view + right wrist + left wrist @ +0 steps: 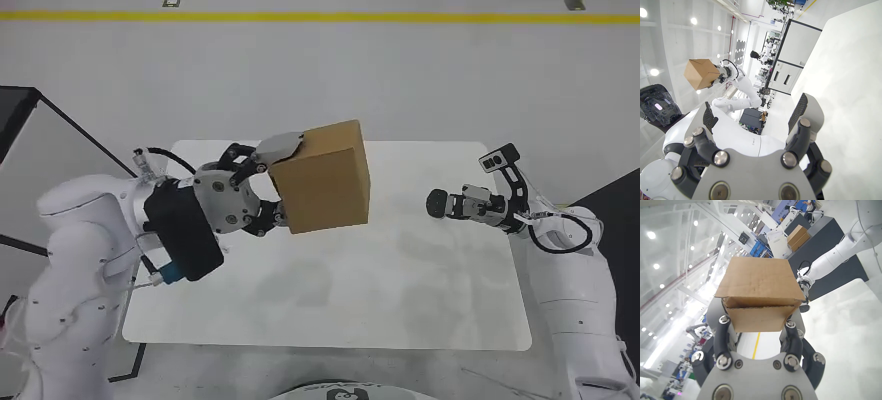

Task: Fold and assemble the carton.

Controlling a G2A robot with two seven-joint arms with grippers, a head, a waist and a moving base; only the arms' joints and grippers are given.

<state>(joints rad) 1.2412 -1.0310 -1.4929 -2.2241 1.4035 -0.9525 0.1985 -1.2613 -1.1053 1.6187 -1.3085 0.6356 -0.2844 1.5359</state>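
The brown carton [325, 178] is clamped at one end by the left end effector [274, 182] and held up off the white worktop [400, 290]. A flap at the gripped end looks slightly ajar. Well apart from the carton, the right end effector [754, 111] stands wide open.

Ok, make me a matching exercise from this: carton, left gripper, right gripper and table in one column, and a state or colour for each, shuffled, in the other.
Things:
1. carton
2. left gripper
3. right gripper
4. table

States:
A. open, holding nothing
B. white, beneath both arms
C. brown, held up off the table
D. shut on the carton's edge

Pairs: 1-C, 2-D, 3-A, 4-B
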